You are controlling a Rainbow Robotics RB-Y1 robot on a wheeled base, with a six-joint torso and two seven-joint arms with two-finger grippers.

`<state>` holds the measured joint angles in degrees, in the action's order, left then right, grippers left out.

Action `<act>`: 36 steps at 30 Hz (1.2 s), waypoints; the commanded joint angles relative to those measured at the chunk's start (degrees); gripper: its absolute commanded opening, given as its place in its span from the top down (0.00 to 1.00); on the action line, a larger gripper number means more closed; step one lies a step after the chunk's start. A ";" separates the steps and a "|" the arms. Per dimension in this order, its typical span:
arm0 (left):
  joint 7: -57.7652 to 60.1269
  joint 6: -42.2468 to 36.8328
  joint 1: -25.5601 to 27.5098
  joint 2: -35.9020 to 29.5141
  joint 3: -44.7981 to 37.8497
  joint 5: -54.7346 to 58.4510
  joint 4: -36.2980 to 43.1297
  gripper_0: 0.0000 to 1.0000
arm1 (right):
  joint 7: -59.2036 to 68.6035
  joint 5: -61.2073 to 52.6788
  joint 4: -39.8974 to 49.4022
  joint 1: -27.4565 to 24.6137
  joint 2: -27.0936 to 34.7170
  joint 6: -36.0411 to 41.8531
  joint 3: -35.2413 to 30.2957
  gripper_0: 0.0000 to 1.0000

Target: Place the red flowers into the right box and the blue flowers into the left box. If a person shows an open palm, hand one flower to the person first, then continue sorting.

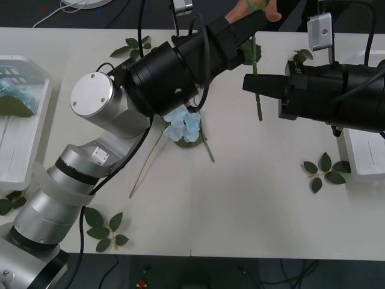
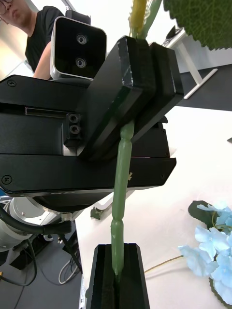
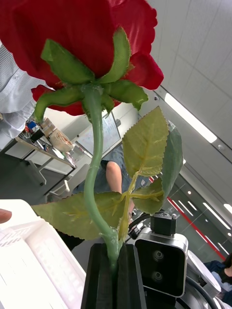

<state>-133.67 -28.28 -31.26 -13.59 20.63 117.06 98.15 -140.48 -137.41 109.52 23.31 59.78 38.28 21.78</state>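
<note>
While the left gripper (image 1: 255, 37) clenched the red rose (image 3: 82, 43) by its upper stem, high over the table's (image 1: 252, 205) far edge, the right gripper (image 1: 255, 84) pinched the same stem's lower end. A blue hydrangea (image 1: 183, 126) lay on the table below.

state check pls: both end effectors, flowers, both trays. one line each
Left end effector: shut on the rose stem.
Right end effector: shut on the same stem, lower down.
Artificial deep-red rose on a green stem: held in the air by both.
Fluffy pale blue hydrangea cluster: lying on the table, unsorted.
White shallow plastic left tray: holds a blue flower.
White shallow plastic right tray: mostly hidden, contents unclear.
</note>
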 commanded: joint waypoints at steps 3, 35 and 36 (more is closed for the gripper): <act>-3.27 0.51 -2.67 1.02 0.55 0.63 2.14 0.00 | 1.09 -0.93 0.61 2.09 -1.16 -0.14 0.28 1.00; -3.27 0.51 -2.67 1.02 0.55 0.63 2.14 0.00 | -3.66 11.12 0.52 -5.29 -6.70 -7.34 -17.12 1.00; -3.27 0.51 -2.67 1.02 0.55 0.63 2.14 0.00 | -3.75 12.87 0.61 -5.38 -7.22 -8.84 -17.21 1.00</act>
<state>-133.68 -28.25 -31.26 -13.59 20.63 117.06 98.15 -141.99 -127.91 109.49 18.20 54.81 32.06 6.16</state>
